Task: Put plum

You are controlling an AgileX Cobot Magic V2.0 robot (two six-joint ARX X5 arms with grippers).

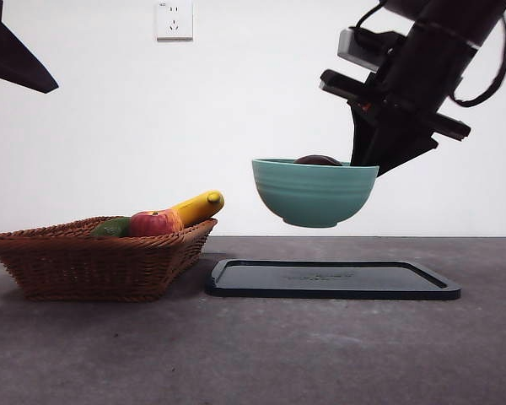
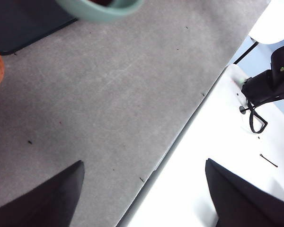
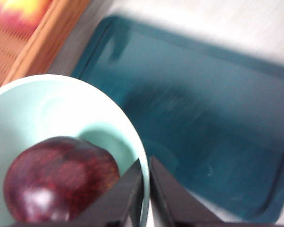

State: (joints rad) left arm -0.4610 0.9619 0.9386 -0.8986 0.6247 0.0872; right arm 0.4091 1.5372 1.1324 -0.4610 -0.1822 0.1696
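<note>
The dark maroon plum point(image 1: 318, 159) lies inside a teal bowl point(image 1: 314, 194), and only its top shows over the rim in the front view. The bowl hangs in the air above the black tray point(image 1: 333, 278). My right gripper point(image 1: 367, 164) comes down from the upper right and is shut on the bowl's right rim. In the right wrist view the plum point(image 3: 61, 177) rests on the bowl's pale inside point(image 3: 61, 104), with the right gripper point(image 3: 146, 189) pinching the rim, one jaw inside and one outside. My left gripper point(image 2: 142, 163) is open over bare table near its edge.
A wicker basket point(image 1: 93, 261) stands left of the tray, holding a red-and-yellow apple point(image 1: 154, 223), a banana point(image 1: 198, 205) and a green fruit point(image 1: 111, 228). The waiting left arm shows as a black tip point(image 1: 17, 55) at the top left corner.
</note>
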